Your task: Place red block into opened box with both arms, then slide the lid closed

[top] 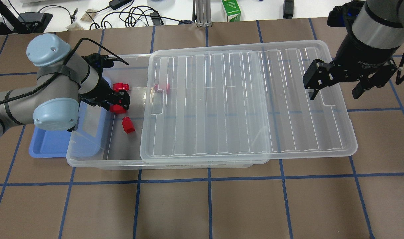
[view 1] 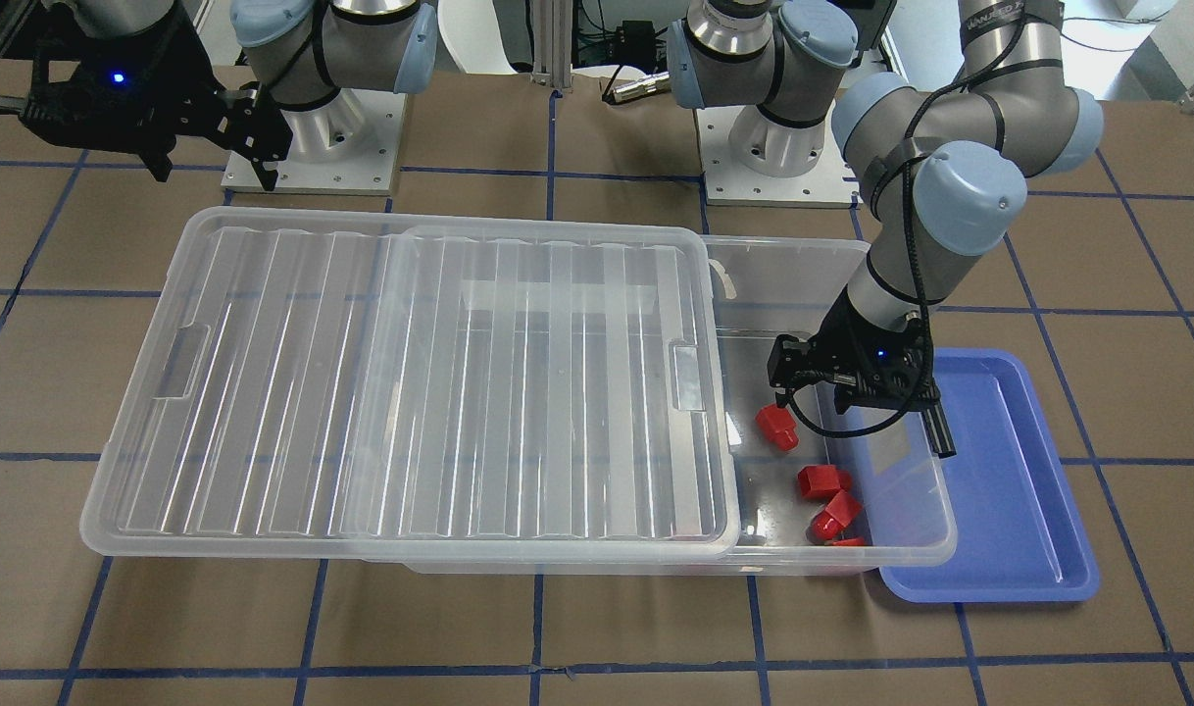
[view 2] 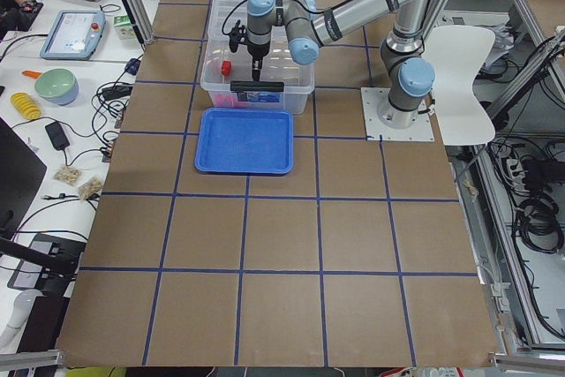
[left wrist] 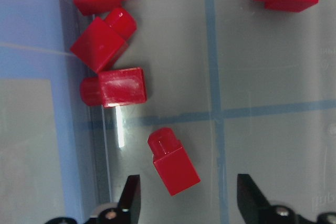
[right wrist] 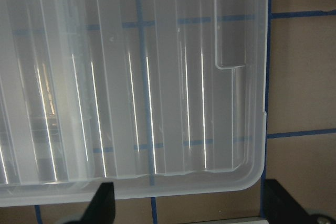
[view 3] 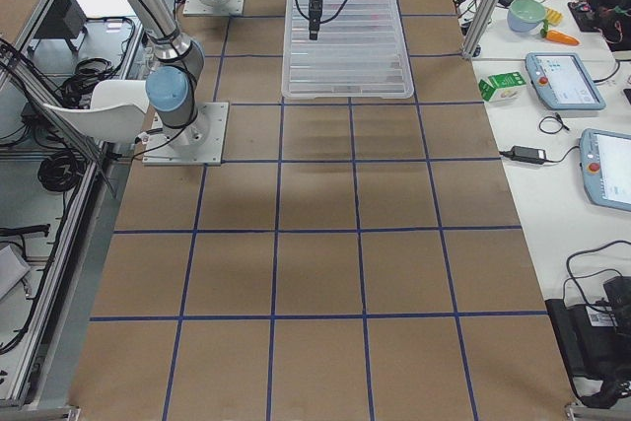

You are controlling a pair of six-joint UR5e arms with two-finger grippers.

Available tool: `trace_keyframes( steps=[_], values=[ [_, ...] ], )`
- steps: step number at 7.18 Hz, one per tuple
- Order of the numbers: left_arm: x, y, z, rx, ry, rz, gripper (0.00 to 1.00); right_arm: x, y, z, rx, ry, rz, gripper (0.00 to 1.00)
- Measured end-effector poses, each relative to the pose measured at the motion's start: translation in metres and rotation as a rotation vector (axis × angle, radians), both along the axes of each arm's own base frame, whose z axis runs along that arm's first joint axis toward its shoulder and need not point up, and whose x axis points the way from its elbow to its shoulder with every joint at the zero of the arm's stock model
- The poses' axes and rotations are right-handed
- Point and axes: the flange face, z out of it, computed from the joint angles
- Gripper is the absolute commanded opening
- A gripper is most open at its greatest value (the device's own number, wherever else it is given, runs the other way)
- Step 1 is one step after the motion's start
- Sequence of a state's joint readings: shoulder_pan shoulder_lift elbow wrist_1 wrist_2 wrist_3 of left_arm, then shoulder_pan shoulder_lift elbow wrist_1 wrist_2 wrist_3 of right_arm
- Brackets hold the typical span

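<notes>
Several red blocks lie in the uncovered end of the clear box (view 1: 916,564). One red block (left wrist: 173,163) (view 1: 776,427) (top: 128,125) rests alone on the box floor. My left gripper (left wrist: 186,187) (view 1: 860,417) (top: 120,101) hangs open just above it, its fingers to either side and not touching it. Others sit along the wall beside the tray. The ribbed clear lid (view 1: 411,382) (top: 238,99) covers most of the box and overhangs its far end. My right gripper (top: 334,94) (view 1: 215,172) (right wrist: 189,208) is open above that overhanging end, holding nothing.
A blue tray (view 1: 1019,490) (top: 49,146) sits against the open end of the box, partly under its rim. Both arm bases stand behind the box. Brown table with blue tape lines surrounds everything.
</notes>
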State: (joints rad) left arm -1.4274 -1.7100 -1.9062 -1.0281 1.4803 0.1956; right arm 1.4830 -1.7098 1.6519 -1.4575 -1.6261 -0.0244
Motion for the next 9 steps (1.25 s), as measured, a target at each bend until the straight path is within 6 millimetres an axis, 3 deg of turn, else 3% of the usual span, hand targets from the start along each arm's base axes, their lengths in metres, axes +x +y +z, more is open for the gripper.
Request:
trace_keyframes(
  steps=[2,3,4,6,7,9],
  values=[
    [0.0,-0.016,0.082,0.042,0.003,0.008,0.86,-0.009,-0.003,-0.001,0.008,0.019,-0.014,1.0],
    [-0.005,-0.014,0.126,0.052,0.001,0.004,0.92,-0.013,-0.006,-0.002,0.006,0.021,-0.02,1.0],
    [-0.017,-0.005,0.167,0.055,-0.022,0.003,1.0,-0.025,-0.014,-0.003,-0.007,0.022,-0.039,1.0],
    [-0.044,0.02,0.237,0.009,-0.079,0.009,1.0,-0.073,-0.03,-0.01,-0.02,0.02,-0.067,1.0],
    [-0.049,0.029,0.253,-0.012,-0.087,0.006,1.0,-0.094,-0.043,-0.021,-0.027,0.02,-0.041,1.0],
    [-0.047,0.034,0.258,-0.036,-0.094,-0.013,1.0,-0.129,-0.074,-0.048,-0.048,0.025,0.041,1.0]
  ],
)
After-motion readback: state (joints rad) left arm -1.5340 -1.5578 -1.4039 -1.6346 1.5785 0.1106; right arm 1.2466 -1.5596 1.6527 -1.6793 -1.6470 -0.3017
